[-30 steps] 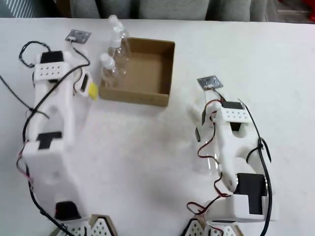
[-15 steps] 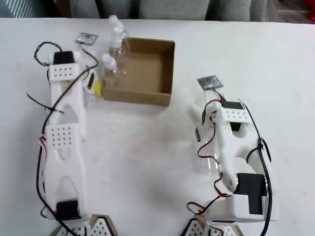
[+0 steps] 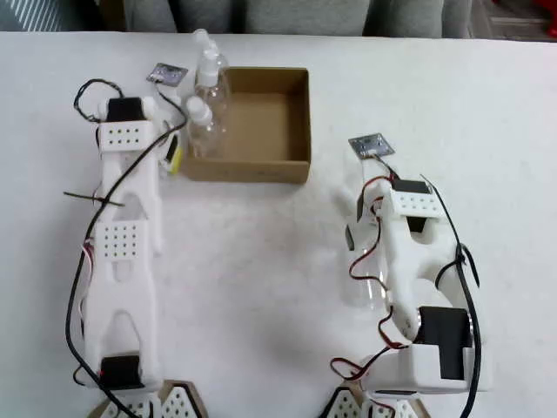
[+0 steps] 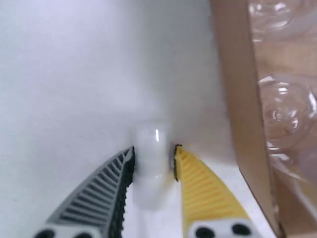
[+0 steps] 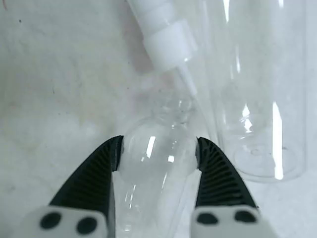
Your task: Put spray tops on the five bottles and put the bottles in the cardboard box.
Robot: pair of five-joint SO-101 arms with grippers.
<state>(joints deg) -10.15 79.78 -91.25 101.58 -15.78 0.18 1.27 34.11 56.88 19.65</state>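
Bottles with tops fitted: three capped bottles [image 3: 202,122] stand just inside the left wall of the box [image 3: 261,168], so three of the five appear finished.

Just outside that wall, the left claw [image 4: 154,150] pinches a white top [image 4: 151,141] between its grey and yellow fingers.

Well apart from the box, the right claw [image 5: 158,143] is pressed on a bare bottle [image 5: 153,168] that lies on the desk [image 3: 261,261] with its neck open. A loose top [image 5: 166,42], tube attached, lies just beyond that neck. A second bottle [image 5: 257,99] lies beside the bare bottle, and its neck end is cut off from view.

Judged status:
- Done: three bottles capped and boxed.
- Left: two bottles. The bare bottle needs a top, and the second bottle's state is unknown.
- Each must then go into the box, which has free floor on its right side.
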